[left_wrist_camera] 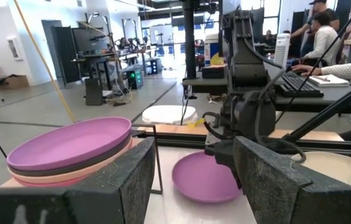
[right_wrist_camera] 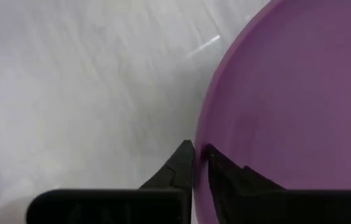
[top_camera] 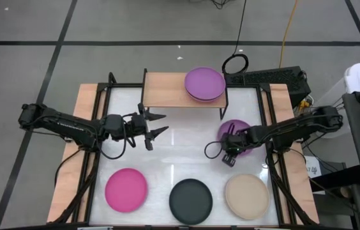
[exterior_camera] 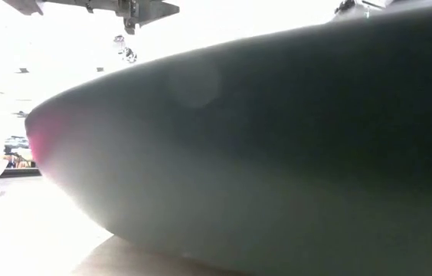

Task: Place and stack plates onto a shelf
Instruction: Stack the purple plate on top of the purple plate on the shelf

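Black plate (exterior_camera: 277, 138) blurred, blocking low view, magenta plate (right_wrist_camera: 300, 106) cut off

Left half of the shelf (top_camera: 164, 89) lies bare, open to reach; a plate stack (top_camera: 205, 84) fills its right half. Mid-table (top_camera: 180, 150) is open between the arms. Along the near edge, magenta (top_camera: 126, 189), black (top_camera: 191, 200) and beige (top_camera: 246, 196) plates sit with narrow gaps between.

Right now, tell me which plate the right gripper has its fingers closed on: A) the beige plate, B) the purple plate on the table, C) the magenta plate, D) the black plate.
B: the right gripper pinches the rim of the purple plate on the table, below the shelf.
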Motion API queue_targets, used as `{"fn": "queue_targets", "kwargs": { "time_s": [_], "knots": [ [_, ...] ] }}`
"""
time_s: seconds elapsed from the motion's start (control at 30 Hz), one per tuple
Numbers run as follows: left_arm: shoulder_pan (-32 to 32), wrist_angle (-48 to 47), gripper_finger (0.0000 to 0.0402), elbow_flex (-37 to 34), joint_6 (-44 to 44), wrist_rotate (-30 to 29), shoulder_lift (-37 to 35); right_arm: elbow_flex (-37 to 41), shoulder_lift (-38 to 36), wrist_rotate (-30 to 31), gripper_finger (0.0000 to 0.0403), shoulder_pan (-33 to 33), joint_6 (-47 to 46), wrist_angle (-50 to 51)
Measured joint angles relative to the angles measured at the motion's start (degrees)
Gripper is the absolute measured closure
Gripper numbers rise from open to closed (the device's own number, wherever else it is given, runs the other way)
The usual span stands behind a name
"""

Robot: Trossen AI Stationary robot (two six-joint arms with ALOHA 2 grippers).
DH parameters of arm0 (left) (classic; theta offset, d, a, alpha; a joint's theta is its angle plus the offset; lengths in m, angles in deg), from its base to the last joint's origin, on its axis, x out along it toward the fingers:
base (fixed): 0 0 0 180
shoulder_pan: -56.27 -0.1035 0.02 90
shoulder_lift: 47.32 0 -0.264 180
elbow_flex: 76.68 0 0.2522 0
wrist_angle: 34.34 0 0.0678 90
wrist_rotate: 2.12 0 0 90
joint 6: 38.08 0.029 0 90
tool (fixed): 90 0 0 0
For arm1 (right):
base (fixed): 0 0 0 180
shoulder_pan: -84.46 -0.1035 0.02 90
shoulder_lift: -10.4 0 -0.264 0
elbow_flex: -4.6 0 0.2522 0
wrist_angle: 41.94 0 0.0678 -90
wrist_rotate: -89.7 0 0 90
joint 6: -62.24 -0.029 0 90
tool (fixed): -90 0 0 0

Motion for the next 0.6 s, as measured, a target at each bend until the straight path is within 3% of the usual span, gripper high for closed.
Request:
{"fn": "queue_targets", "kwargs": {
  "time_s": [0.27,0.6],
  "knots": [
    [0.00,0.00,0.0179,0.00,-0.15,0.00,0.00,0.02,-11.12,-5.07,0.0400,-0.11,0.91,-3.13],
    [0.01,0.02,0.0179,0.00,-0.15,0.00,0.00,-4.69,-26.50,-13.42,0.0402,-0.17,6.05,-18.68]
  ]
}}
